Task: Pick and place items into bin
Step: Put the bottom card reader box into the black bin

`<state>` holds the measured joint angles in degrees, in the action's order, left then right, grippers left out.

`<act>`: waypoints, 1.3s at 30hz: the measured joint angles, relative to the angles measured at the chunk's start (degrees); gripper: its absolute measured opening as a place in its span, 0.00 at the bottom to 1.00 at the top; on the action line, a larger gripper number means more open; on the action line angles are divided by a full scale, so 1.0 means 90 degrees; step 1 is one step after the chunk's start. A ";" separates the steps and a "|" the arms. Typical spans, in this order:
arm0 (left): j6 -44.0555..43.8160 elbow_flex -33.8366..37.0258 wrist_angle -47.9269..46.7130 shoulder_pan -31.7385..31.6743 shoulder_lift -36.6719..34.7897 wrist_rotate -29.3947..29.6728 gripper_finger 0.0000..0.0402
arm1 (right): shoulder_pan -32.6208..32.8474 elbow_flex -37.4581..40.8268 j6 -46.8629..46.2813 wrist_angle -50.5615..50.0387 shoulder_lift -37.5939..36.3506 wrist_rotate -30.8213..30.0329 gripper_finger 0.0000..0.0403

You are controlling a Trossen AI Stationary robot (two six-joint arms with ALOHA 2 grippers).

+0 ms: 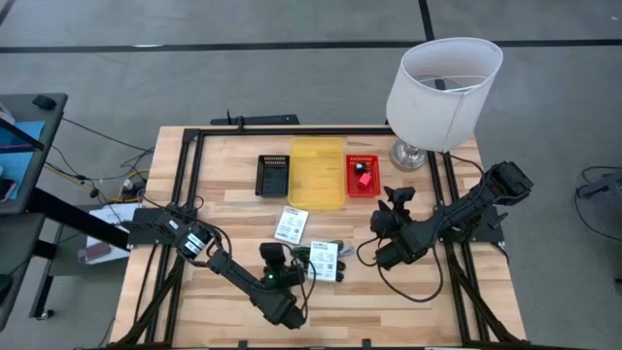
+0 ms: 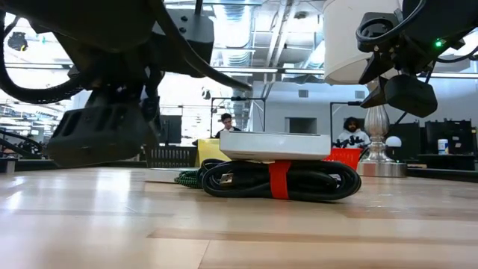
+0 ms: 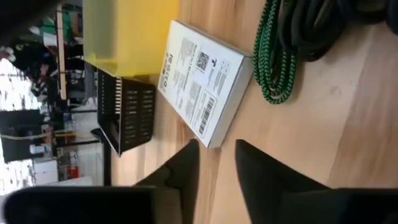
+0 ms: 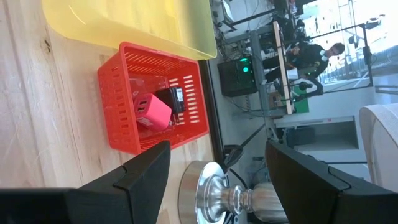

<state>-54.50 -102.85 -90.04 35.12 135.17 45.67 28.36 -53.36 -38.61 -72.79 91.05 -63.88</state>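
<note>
The left claw (image 3: 214,163), fingers slightly spread, lines up on the near white pack (image 3: 204,78) lying flat on the bench (image 1: 233,199), while the right claw (image 4: 214,165) hangs wide open facing the red basket (image 4: 155,99).

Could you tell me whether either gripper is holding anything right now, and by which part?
Nothing is held: left gripper and right gripper are both open and empty.

The counter (image 1: 243,209) is pale, smooth wood. On it, a slotted red plastic basket (image 4: 186,93) sits beside a translucent yellow plastic bin (image 1: 318,173) and a polished metal lamp base (image 4: 214,194).
</note>
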 joint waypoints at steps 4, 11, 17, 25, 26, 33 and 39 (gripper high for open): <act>0.0339 0.0000 0.0002 -0.0041 0.0000 0.0021 0.37 | 0.0000 0.0000 0.0000 0.0000 0.0000 0.0000 0.64; 0.1007 -0.0002 -0.0002 -0.0130 -0.0005 0.0082 0.53 | 0.0017 0.0000 0.0002 -0.0059 0.0000 0.0002 0.64; 0.1589 -0.0002 0.0005 -0.0118 -0.0245 0.0073 0.54 | 0.0012 0.0000 0.0002 -0.0211 0.0000 0.0008 0.64; 0.1782 -0.0007 0.0087 -0.0102 -0.1114 0.0151 0.52 | 0.0015 0.0000 -0.0143 -0.0207 0.0000 0.0007 0.64; 0.1782 -0.0007 0.0180 -0.0091 -0.1203 0.0144 0.52 | 0.0015 0.0000 -0.0223 -0.0209 0.0000 0.0007 0.64; 0.2411 -0.0007 0.1377 0.0005 -0.1411 -0.0566 0.52 | 0.0018 0.0000 -0.0644 -0.0203 0.0000 0.0213 0.64; 0.2442 -0.0007 0.1802 0.0013 -0.1409 -0.0911 0.52 | 0.0233 0.0000 -0.0778 0.0009 0.0000 0.0775 0.64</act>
<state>-32.52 -102.91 -73.83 35.24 122.50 37.47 30.45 -53.36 -45.61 -72.71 91.05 -56.91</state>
